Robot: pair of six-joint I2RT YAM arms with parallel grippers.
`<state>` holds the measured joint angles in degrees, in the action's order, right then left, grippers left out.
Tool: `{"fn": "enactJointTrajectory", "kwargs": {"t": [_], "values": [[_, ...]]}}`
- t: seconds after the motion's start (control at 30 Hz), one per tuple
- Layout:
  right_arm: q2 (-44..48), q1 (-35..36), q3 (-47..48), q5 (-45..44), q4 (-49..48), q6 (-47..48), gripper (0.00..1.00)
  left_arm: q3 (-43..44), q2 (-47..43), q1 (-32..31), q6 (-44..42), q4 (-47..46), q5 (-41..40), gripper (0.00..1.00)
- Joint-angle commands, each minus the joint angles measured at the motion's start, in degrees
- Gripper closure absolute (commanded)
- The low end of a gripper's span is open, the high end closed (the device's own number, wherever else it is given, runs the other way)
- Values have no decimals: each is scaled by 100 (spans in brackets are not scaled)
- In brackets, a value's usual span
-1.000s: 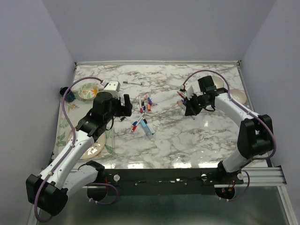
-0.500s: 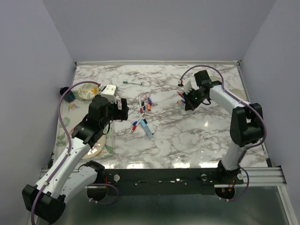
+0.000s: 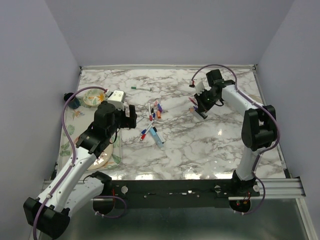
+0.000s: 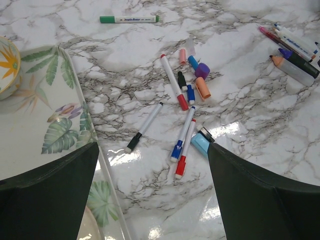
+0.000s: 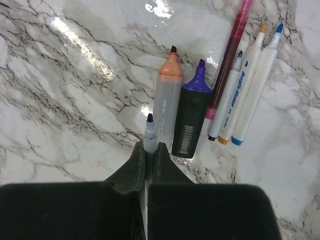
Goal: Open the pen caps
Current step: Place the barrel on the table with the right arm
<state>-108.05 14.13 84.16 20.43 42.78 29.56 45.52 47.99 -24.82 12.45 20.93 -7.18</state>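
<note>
Pen caps lie loose in a small cluster near the middle of the table, at about 1 o'clock in your left wrist view: a pink cap, a blue cap, a purple cap, an orange cap and a black cap, all close together beside a long white pen with red ends. Toward 6 o'clock from them you have three thin pens with black, blue and red ends and a light blue highlighter. A green marker lies alone at 11 o'clock, and the leaf-print tray sits at 9 o'clock.

Your left gripper hangs above the table with its fingers spread wide, grasping nothing. Your right gripper is clenched on an uncapped dark-tipped pen, its tip pointing to 12 o'clock. Just past it, from 12 to 2 o'clock, lie an orange highlighter, a purple highlighter, a pink pen and three white pens, all uncapped.
</note>
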Motion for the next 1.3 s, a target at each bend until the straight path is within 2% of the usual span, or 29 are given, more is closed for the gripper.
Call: {"fn": "enactJointTrajectory", "kwargs": {"t": [0.0,1.27], "values": [[-216,-42,232,-144,248,50,96,-43,-97,21,-93,8,76,1],[-506,-130,373,-197,292,50,95,-43,-79,21,-102,-1,138,1]]}}
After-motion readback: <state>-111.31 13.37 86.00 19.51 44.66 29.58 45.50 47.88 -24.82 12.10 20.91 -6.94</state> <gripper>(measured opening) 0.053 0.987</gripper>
